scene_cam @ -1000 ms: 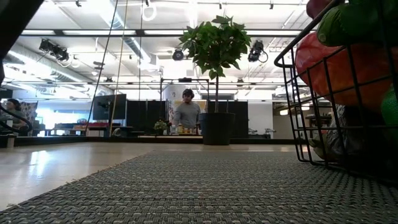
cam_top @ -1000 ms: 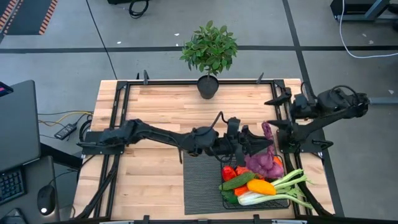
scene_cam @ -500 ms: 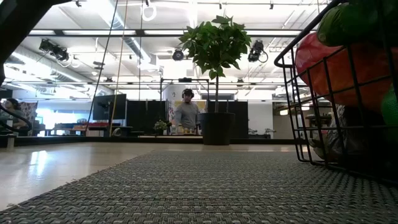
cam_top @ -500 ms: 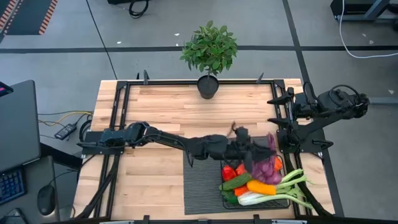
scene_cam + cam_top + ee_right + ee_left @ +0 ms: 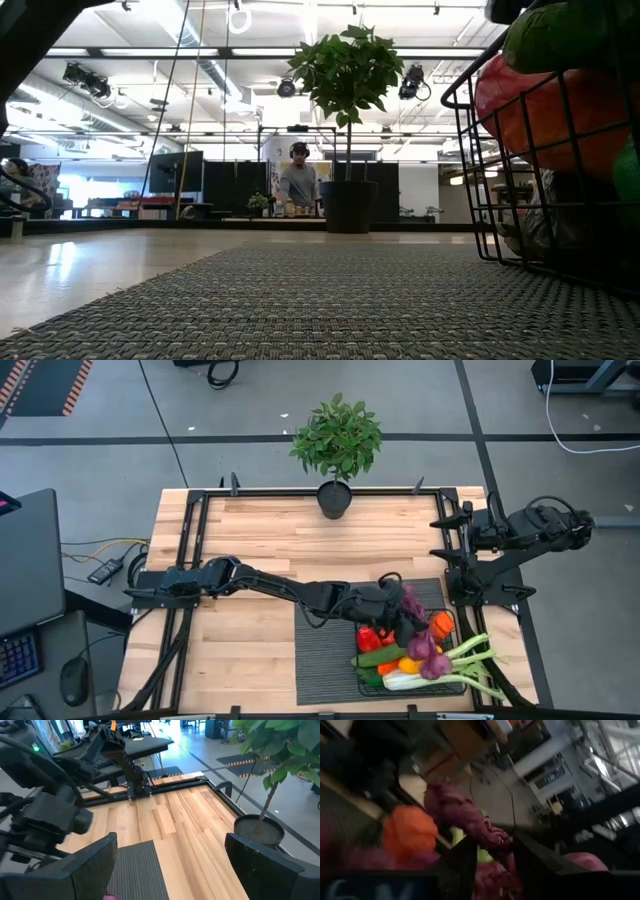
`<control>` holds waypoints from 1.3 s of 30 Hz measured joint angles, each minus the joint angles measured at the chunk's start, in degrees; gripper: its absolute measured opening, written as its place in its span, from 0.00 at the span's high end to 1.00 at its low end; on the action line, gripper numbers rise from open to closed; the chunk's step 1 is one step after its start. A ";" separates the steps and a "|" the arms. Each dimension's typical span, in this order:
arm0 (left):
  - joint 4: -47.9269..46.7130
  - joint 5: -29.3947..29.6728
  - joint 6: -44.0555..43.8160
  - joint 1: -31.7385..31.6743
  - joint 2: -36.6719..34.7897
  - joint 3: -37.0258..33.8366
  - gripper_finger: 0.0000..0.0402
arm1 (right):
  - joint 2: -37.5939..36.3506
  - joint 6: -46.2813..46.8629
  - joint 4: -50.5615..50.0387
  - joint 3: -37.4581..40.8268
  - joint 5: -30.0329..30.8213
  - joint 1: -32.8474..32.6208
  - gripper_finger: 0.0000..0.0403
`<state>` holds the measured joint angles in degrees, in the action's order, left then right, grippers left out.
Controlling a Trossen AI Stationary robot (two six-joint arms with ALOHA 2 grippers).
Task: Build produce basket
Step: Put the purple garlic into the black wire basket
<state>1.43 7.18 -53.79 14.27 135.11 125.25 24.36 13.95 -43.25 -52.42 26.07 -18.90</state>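
A potted plant (image 5: 336, 445) is seen at the far edge of the wooden surface (image 5: 260, 540), well apart from the work. A dark ribbed mat (image 5: 325, 650) lies at the near right part of the surface, and the basket (image 5: 372, 684) stands on its right portion, heaped with produce (image 5: 425, 660): a red pepper, a green cucumber, an orange piece, a string of purple onions and a white-green leek whose leaves hang over the basket's right side.

The left arm is stretched across the surface, and the left gripper (image 5: 408, 615) is placed over the basket's left half, hiding part of the load from above. In the left wrist view its dark fingers (image 5: 460, 865) are seen slightly parted, with a purple bunch (image 5: 465, 817) between them as they open.

The right gripper (image 5: 170, 865) is held at the surface's right edge, fingers spread wide, nothing between them.

Only in the low view is a person (image 5: 298, 185) seen in the room beyond, behind the plant pot.
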 joint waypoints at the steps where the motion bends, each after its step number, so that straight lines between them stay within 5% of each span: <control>1: -0.10 -1.38 -0.08 0.02 0.00 0.00 0.66 | 0.00 0.22 -0.46 0.00 0.00 0.00 0.08; 11: -1.25 -20.47 -2.59 -0.01 -0.02 -0.01 0.59 | 0.00 0.62 -0.85 0.00 -0.09 0.00 0.08; 22: -14.44 -23.80 1.45 -2.06 -4.46 -0.07 0.67 | -0.02 1.10 -0.63 0.00 -0.83 0.00 0.08; 33: -30.98 -33.23 2.57 -0.45 -5.84 -0.07 0.60 | -0.02 1.10 -0.59 0.00 -1.23 0.00 0.08; 39: -39.47 -33.58 6.13 1.20 -6.41 -0.11 0.60 | -0.02 1.09 -1.35 0.00 -1.65 0.00 0.08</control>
<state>-38.04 -26.40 -47.66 15.48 128.70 125.14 24.34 15.04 -44.59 -52.42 24.41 -18.90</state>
